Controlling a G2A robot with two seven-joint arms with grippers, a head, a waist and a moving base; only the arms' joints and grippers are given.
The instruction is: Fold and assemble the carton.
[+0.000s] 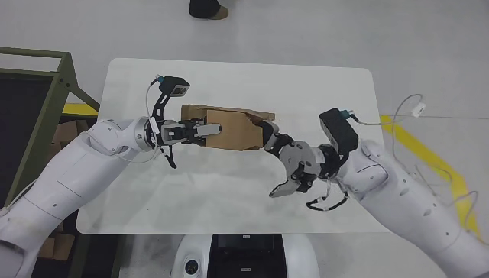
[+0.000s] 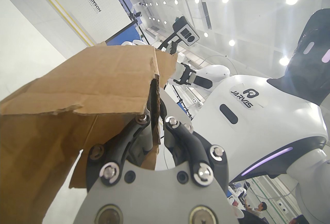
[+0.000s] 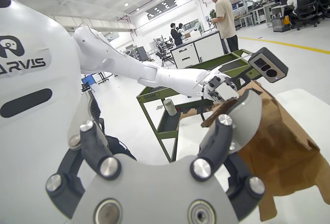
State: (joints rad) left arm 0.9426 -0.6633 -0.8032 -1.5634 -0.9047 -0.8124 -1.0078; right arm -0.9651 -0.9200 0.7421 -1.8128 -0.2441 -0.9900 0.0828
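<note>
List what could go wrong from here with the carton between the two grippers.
1. The left gripper pinches only a ragged edge of the carton; it may tear or slip out.
2. The right gripper is open, one finger against the carton's other end; a push could crush the panel rather than fold it.

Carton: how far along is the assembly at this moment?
Done: the carton is held over the table, partly opened out. In hand: left jaws shut on one wall edge; right jaws open, one finger against the opposite end. Left: flaps loose, and no end looks closed.
</note>
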